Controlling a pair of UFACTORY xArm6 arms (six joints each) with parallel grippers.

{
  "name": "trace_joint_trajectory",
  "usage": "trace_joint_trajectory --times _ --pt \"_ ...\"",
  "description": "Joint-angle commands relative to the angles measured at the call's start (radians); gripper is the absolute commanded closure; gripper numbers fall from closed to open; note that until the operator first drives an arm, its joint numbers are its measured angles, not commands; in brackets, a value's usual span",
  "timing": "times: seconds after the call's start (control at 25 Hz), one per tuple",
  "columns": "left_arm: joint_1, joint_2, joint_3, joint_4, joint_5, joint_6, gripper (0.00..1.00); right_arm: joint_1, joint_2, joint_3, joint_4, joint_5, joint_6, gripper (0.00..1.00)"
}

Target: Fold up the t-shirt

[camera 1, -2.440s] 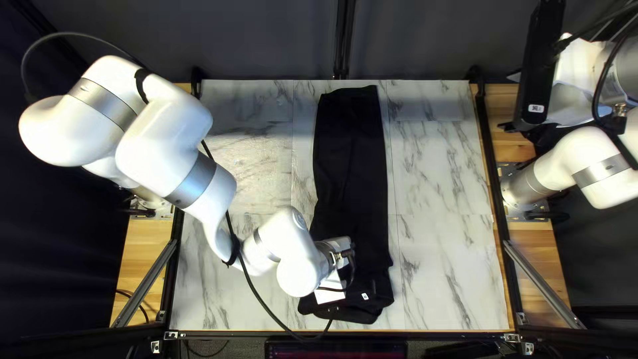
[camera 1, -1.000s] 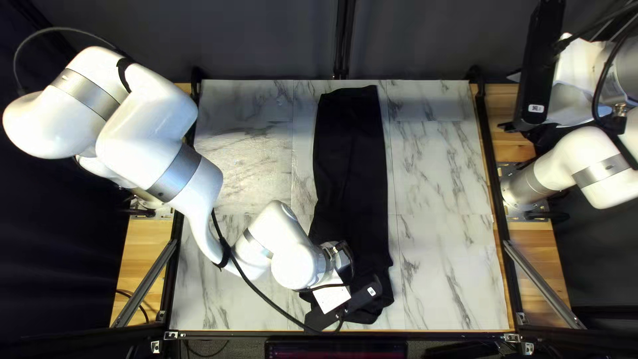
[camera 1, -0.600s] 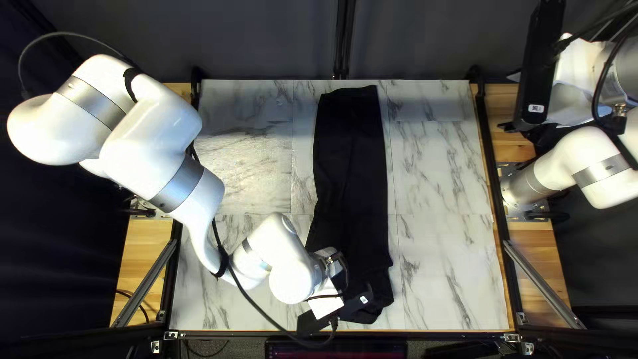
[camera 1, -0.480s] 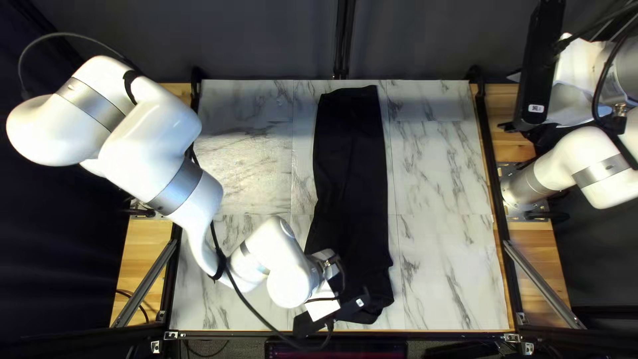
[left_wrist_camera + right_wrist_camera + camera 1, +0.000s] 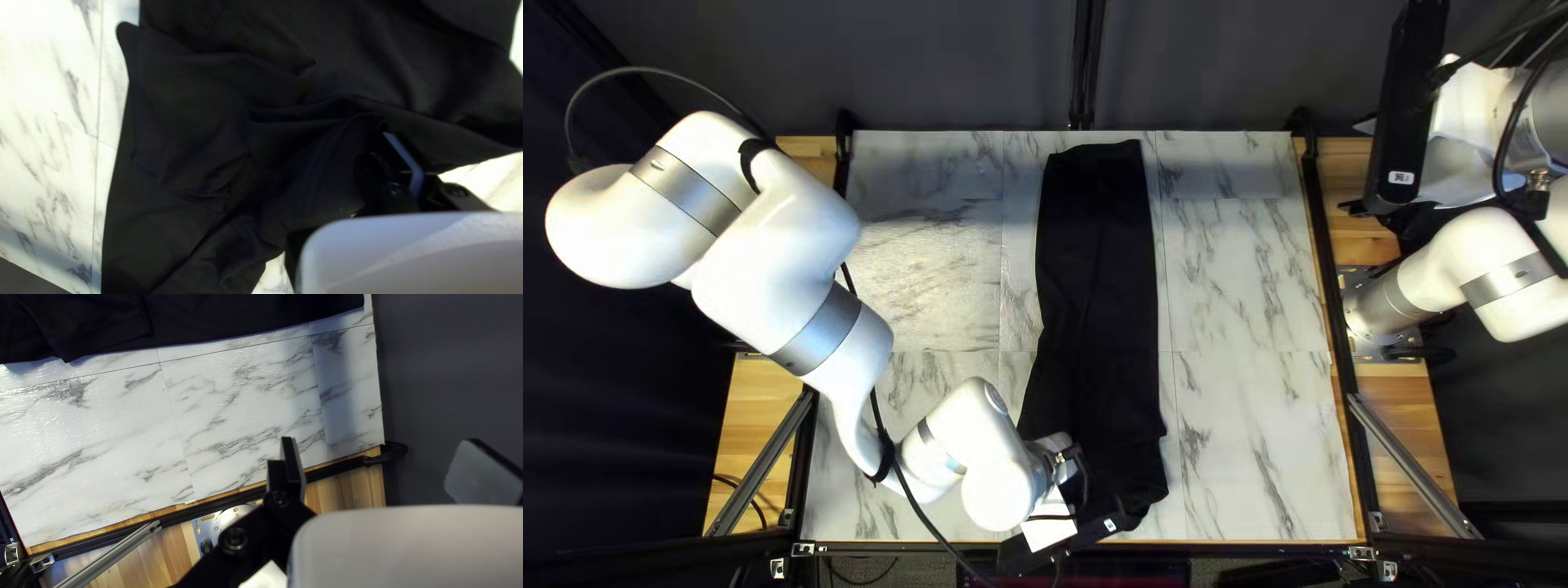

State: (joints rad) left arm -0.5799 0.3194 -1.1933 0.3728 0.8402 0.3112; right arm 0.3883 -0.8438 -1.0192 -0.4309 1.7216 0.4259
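In the top left view, the long black cloth t-shirt point(image 5: 1098, 250) runs from twelve towards six o'clock across the white marble-patterned desk point(image 5: 1247, 316). The jointed white left arm point(image 5: 768, 272) comes in from nine, reaching round to between six and seven.

In the left wrist view, the left pincer point(image 5: 389, 133) looks narrow, nipping the t-shirt's ribbed edge point(image 5: 332, 163), rumpled cloth spreading ahead from nine to one o'clock. I'd want that edge drawn low and slowly, easing out creases without tugging the rest askew.

In the right wrist view, the right pincer point(image 5: 381, 443) stands wide, touching nothing, the t-shirt well apart towards eleven.
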Motion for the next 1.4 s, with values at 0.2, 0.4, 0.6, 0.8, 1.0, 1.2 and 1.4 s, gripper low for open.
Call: trace_joint_trajectory --times 0.2,0.4,0.6,0.8,1.0,1.2,1.4 --pt "0.023 -0.013 0.041 -0.008 -0.014 0.046 1.00 0.000 0.000 0.000 0.000 0.000 0.000 0.00" --pt "0.030 -0.031 0.077 -0.034 -0.016 0.102 1.00 0.000 0.000 0.000 0.000 0.000 0.000 0.00" --pt "0.031 -0.021 0.079 -0.066 -0.021 0.158 1.00 0.000 0.000 0.000 0.000 0.000 0.000 0.00" --pt "0.029 -0.023 0.085 -0.092 -0.019 0.197 1.00 0.000 0.000 0.000 0.000 0.000 0.000 0.00" --pt "0.029 -0.048 0.083 -0.114 0.007 0.222 0.00 0.000 0.000 0.000 0.000 0.000 0.000 0.00" --pt "0.039 -0.079 0.082 -0.088 0.027 0.164 0.00 0.000 0.000 0.000 0.000 0.000 0.000 0.00" --pt "0.054 -0.086 0.113 -0.023 -0.016 0.016 0.00 0.000 0.000 0.000 0.000 0.000 0.000 0.00"
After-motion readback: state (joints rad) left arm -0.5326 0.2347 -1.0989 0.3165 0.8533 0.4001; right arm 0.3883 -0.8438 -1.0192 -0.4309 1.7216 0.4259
